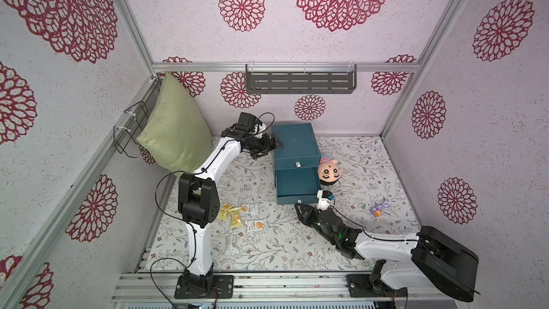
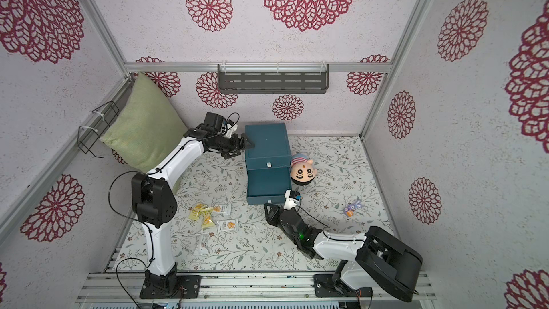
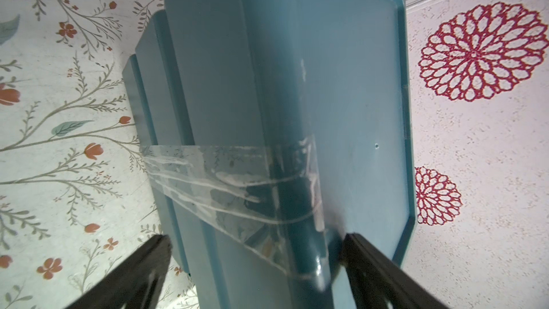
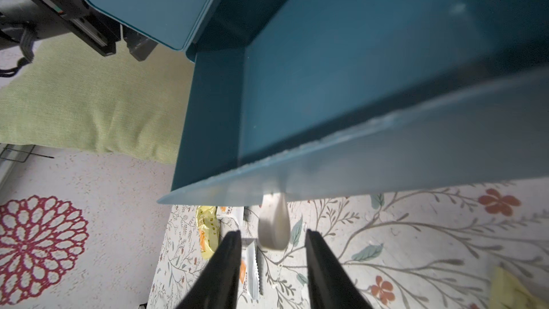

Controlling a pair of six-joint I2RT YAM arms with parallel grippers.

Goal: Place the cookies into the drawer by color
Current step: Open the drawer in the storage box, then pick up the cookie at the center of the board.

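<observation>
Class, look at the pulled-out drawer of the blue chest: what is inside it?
The drawer shows only a bare teal floor, with nothing lying on it. Its rear part, tucked under the chest, is hidden.

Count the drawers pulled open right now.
1: an open drawer sticks out the front of the teal chest, beneath a shut drawer with a white tab. Anything lower is hidden.

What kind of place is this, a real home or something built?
Probably a built robot test cell dressed like a home: patterned panels in an aluminium frame, two arms bolted to a front rail, and a cushion and teal drawer chest as props.
</observation>
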